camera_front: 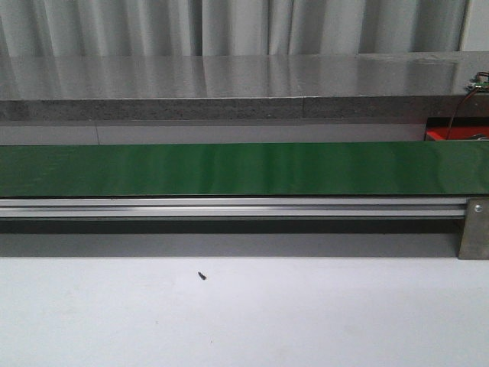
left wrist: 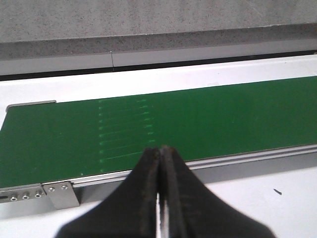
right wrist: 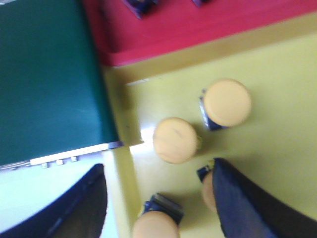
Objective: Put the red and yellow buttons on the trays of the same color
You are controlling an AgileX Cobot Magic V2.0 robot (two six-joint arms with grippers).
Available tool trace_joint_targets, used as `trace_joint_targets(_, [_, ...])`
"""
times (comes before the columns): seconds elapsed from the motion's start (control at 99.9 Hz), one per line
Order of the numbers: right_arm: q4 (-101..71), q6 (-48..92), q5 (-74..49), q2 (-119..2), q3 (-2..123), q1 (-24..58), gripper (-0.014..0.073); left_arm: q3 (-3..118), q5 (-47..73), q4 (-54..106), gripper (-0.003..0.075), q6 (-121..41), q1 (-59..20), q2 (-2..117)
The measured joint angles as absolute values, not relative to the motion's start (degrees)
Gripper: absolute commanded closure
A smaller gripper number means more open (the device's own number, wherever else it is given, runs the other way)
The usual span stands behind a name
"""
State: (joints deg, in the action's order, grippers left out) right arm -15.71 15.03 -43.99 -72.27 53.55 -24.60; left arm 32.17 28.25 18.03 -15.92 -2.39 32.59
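A pale grey bench [camera_front: 244,313] fills the foreground of the front view, bare but for a small dark speck [camera_front: 202,276]. Across it runs a long green conveyor belt [camera_front: 229,170] on an aluminium rail [camera_front: 229,207], its long axis left to right. Behind stands a grey speckled ledge [camera_front: 229,88], then pleated grey curtains [camera_front: 229,27]. At the far right a sliver of the red tray [camera_front: 456,134] shows behind the belt.

Neither arm appears in the front view. In the left wrist view the left gripper [left wrist: 161,198] hangs over the near edge of the belt — its dark fingers pressed together with nothing between them. The belt's end, with a bolted metal bracket [left wrist: 59,192], lies just beside it.

The right wrist view, somewhat blurred, looks down on the yellow tray [right wrist: 277,148], which lies against the belt's end with the red tray touching its far side. The right gripper [right wrist: 158,198] hovers over the yellow tray with its fingers spread wide. Four yellow buttons sit in the tray, caps up: one [right wrist: 175,140] in the gap ahead of the fingers, one [right wrist: 228,102] beyond it, one [right wrist: 155,229] between the fingers, and one [right wrist: 208,189] half hidden against a finger [right wrist: 242,203].
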Motion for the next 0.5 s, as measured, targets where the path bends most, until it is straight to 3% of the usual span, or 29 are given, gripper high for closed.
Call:
trace_joint_targets(0.37, [-15.9,19.7,-43.3,-56.9,53.0,-8.5,0.0133,32.2,28.1,18.0,0.074,-15.9,-2.4,32.6])
trace_joint_targets(0.501, [-15.9,20.3,-44.8,-53.6,51.9,-6.9,0.0257,32.2,28.1,18.0,0.074,-15.9,-2.4,32.6])
